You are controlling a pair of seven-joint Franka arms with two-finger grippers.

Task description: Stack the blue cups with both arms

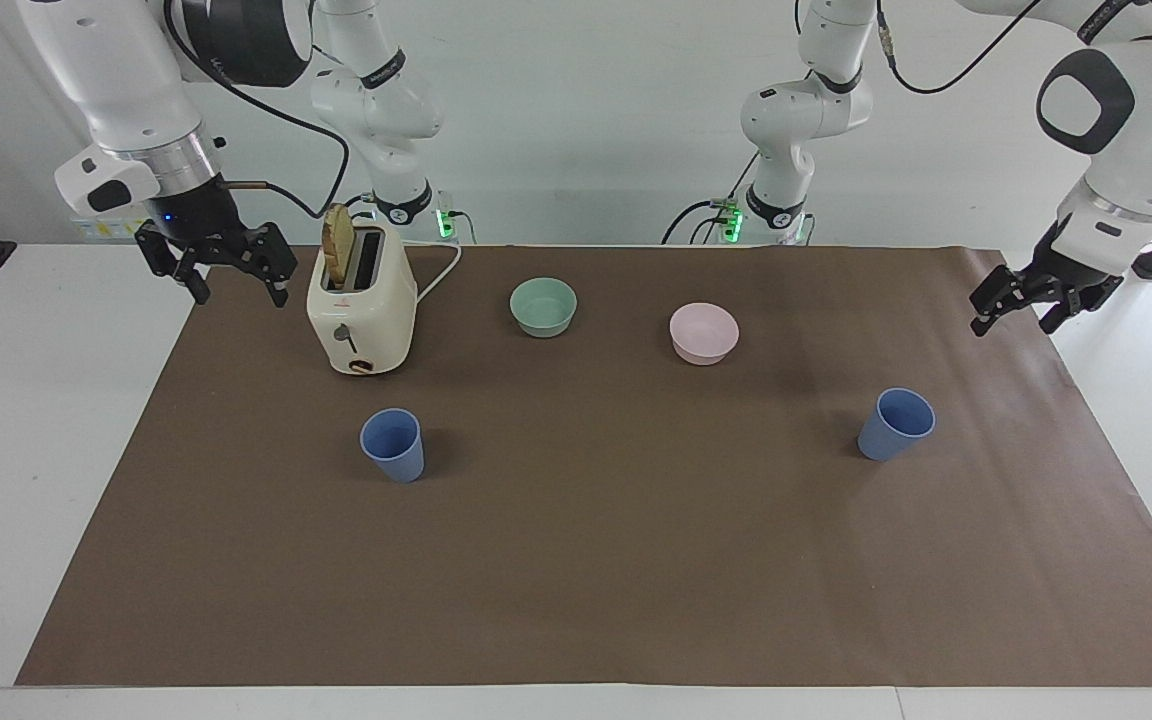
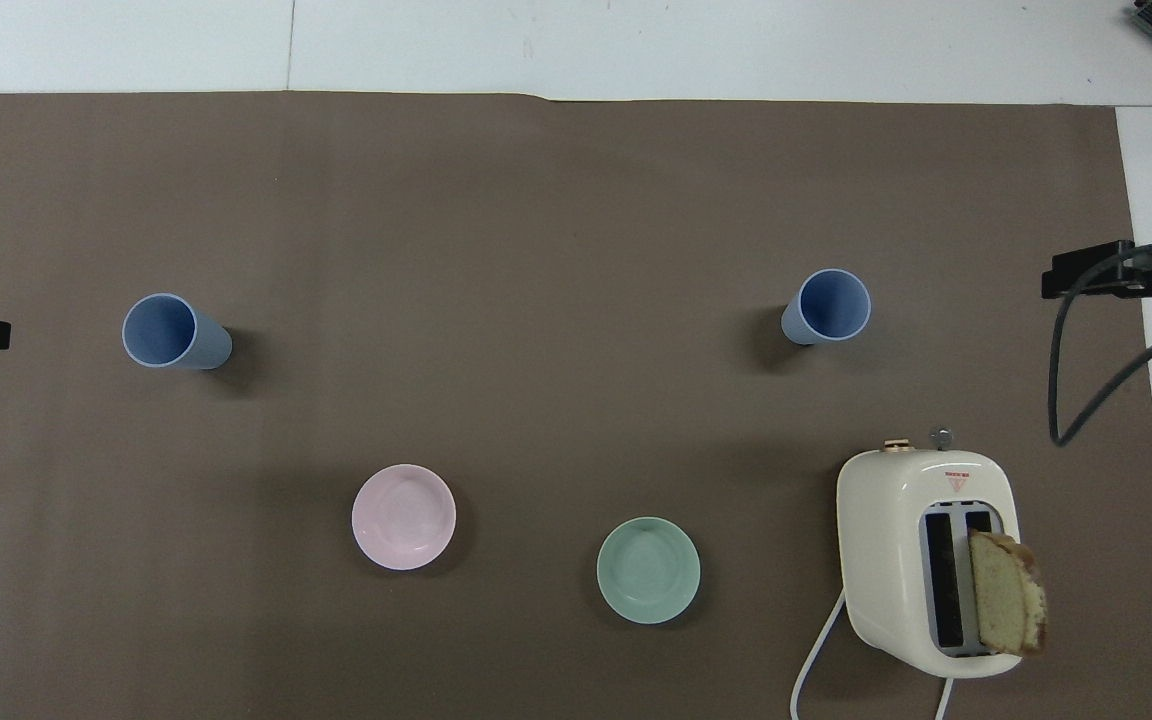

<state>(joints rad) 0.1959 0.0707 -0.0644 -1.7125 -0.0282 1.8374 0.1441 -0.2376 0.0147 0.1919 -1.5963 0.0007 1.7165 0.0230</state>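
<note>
Toaster (image 1: 361, 305), green bowl (image 1: 543, 306), pink bowl (image 1: 703, 333)

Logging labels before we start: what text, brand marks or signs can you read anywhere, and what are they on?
No text is legible in either view.
Cream two-slot toaster: small red triangle sign on top with a line of print, too small to read.
Right arm's black elbow band: white lettering, too blurred to read.
</note>
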